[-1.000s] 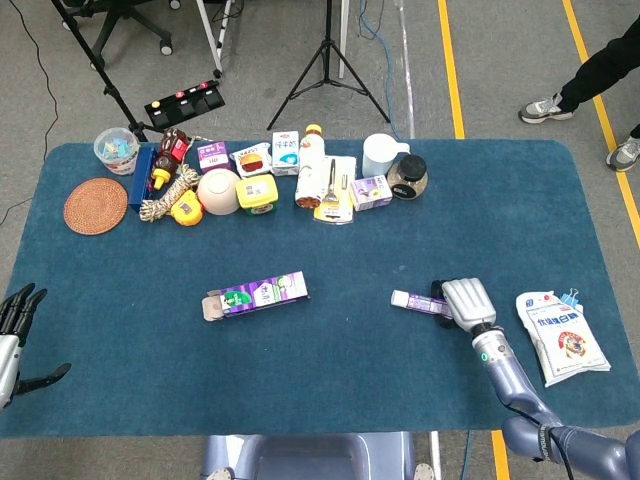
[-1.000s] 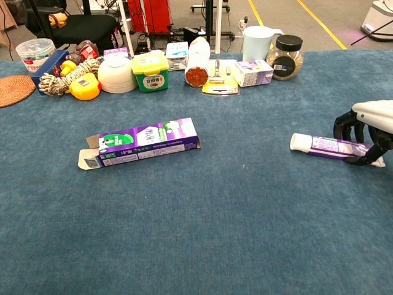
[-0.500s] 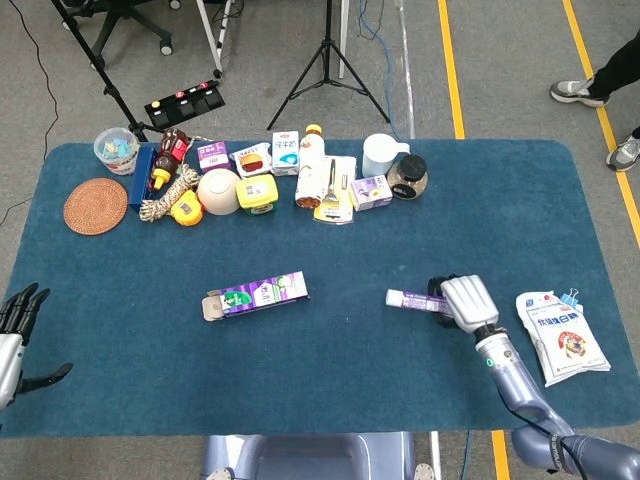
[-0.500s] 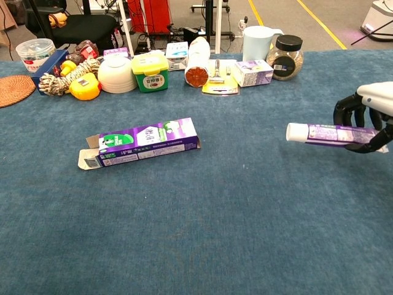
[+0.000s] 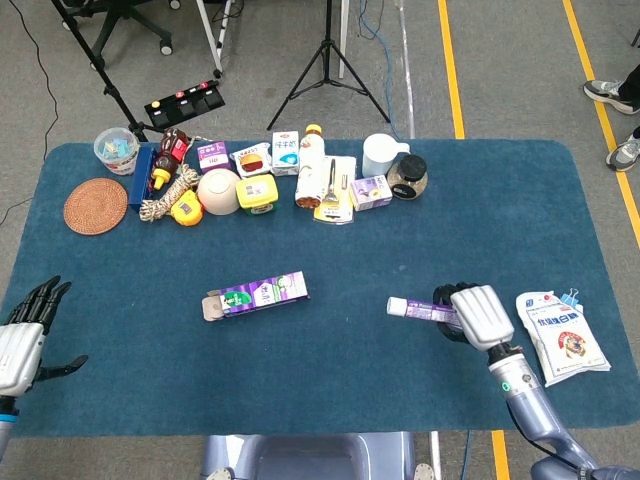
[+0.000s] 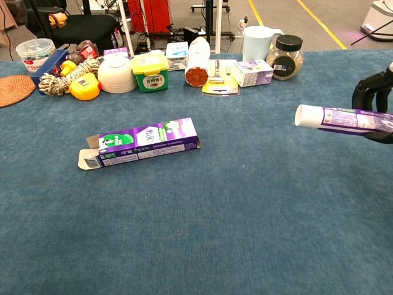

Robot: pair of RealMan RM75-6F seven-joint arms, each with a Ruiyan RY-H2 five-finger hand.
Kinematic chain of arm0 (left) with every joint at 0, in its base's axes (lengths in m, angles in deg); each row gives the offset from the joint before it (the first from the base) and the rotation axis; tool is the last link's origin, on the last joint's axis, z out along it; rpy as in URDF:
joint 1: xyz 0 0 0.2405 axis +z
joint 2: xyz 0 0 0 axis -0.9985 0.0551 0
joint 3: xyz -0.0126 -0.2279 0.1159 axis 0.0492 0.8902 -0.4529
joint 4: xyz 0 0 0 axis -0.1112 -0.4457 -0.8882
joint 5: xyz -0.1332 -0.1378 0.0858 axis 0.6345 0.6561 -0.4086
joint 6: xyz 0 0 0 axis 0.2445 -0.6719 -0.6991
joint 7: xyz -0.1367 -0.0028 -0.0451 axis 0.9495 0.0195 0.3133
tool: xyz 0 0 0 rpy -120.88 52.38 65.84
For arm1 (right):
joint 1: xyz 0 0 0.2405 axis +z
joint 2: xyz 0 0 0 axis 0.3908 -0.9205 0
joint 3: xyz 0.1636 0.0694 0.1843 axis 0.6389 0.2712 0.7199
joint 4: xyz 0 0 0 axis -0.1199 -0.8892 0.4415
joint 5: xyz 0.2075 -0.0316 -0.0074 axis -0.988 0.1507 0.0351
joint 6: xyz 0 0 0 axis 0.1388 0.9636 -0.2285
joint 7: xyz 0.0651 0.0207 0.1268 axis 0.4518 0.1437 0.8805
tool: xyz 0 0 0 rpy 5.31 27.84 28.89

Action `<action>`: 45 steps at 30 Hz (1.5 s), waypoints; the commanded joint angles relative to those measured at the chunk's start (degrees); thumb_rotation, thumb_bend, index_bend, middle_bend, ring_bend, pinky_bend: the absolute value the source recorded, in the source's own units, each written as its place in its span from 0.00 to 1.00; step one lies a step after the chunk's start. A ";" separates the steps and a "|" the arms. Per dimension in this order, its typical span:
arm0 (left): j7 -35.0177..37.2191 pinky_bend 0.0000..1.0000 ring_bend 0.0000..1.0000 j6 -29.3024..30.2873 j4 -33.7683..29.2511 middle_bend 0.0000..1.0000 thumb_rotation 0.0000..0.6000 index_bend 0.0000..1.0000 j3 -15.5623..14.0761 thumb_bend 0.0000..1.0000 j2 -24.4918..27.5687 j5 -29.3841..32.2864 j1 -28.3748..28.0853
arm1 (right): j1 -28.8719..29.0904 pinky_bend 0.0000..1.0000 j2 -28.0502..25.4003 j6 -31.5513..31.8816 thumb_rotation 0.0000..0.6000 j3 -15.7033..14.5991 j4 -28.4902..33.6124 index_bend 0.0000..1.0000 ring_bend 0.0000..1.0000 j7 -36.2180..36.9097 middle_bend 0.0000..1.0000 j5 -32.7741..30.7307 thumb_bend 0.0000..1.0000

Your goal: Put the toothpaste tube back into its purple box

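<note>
Toothpaste tube [image 6: 341, 118]: purple-white, lifted off the tabletop [image 5: 330, 380], lying level, white cap pointing left.
My right hand [image 5: 478, 315]: fingers wrapped round its tail.
Purple box [image 5: 256, 294]: left of centre, flap open.
My left hand [image 5: 25, 335]: fingers spread, empty.

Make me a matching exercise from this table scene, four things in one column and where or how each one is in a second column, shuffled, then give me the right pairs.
Things:
1. toothpaste tube
2. purple box
3. woven coaster
4. left hand

Places or states:
A. lying flat mid-table, end flap open
B. holding nothing, fingers apart, at the near left edge
C. held off the table in the right hand, cap pointing toward the box
D. at the far left of the table, beside the cluttered row

Pairs: 1-C, 2-A, 3-D, 4-B
</note>
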 commanded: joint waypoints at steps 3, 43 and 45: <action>0.01 0.15 0.00 -0.28 1.09 0.00 1.00 0.00 0.48 0.03 -0.87 0.21 -0.65 | -2.67 0.56 -0.86 3.55 1.00 -0.79 2.85 0.54 0.52 -0.01 0.55 2.10 0.53; -19.08 0.15 0.00 -31.76 7.47 0.00 1.00 0.00 10.04 0.03 -21.09 10.09 -31.82 | -6.81 0.57 0.41 5.97 1.00 0.98 1.32 0.55 0.53 4.65 0.58 4.87 0.58; -20.79 0.15 0.00 -32.73 8.17 0.00 1.00 0.00 10.63 0.03 -22.85 11.65 -33.60 | -6.83 0.57 0.41 5.77 1.00 1.11 1.21 0.55 0.53 4.73 0.58 4.74 0.58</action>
